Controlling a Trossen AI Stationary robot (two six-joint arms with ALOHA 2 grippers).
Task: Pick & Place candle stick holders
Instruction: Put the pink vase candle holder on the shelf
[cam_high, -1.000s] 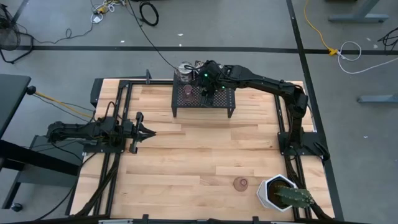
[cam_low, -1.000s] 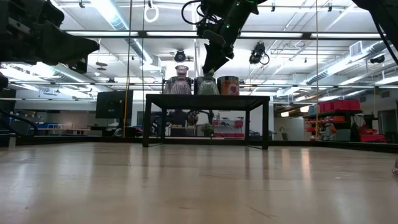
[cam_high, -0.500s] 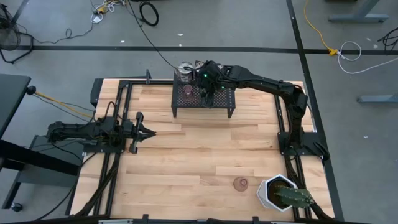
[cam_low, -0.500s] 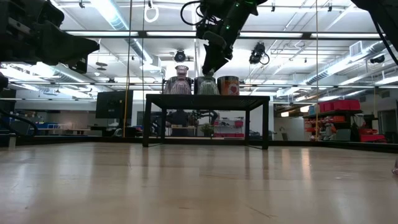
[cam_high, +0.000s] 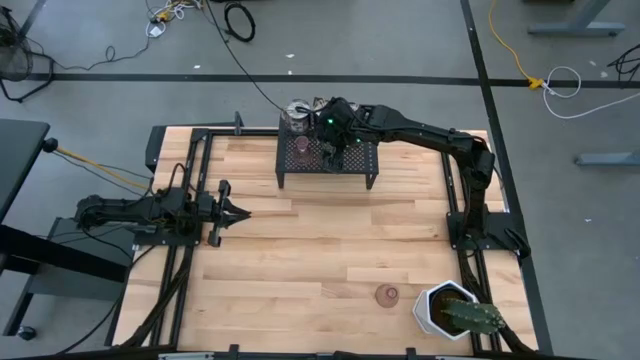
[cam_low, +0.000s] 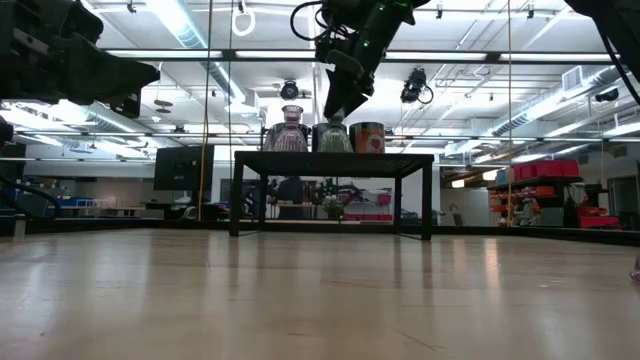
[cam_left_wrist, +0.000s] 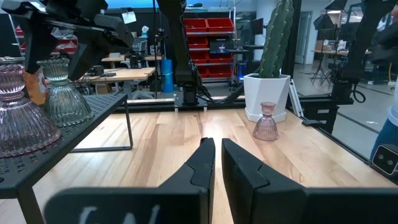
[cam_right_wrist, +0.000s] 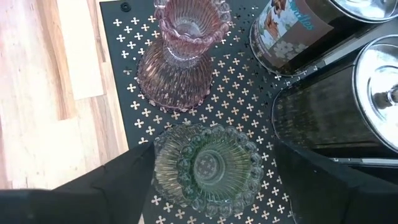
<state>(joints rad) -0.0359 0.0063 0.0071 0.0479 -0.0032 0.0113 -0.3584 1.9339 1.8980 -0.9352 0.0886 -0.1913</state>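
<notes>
An olive-green glass holder (cam_right_wrist: 205, 165) stands on its wide base on the black mesh rack (cam_high: 355, 160) at the table's far side. A pink glass holder (cam_right_wrist: 177, 62) stands beside it, and silvery cans (cam_right_wrist: 373, 93) stand behind. My right gripper (cam_low: 340, 108) is open just over the green holder (cam_low: 333, 137), with one finger (cam_right_wrist: 106, 186) on either side. A second pink holder (cam_high: 387, 294) stands on the table near the front right. My left gripper (cam_high: 238, 212) is shut and empty at the table's left.
A white hexagonal pot with a cactus (cam_high: 455, 312) stands at the front right corner, beside the pink holder on the table (cam_left_wrist: 266, 122). A labelled can (cam_right_wrist: 298, 31) stands on the rack next to the metallic one. Bare wood lies between the rack and the front edge.
</notes>
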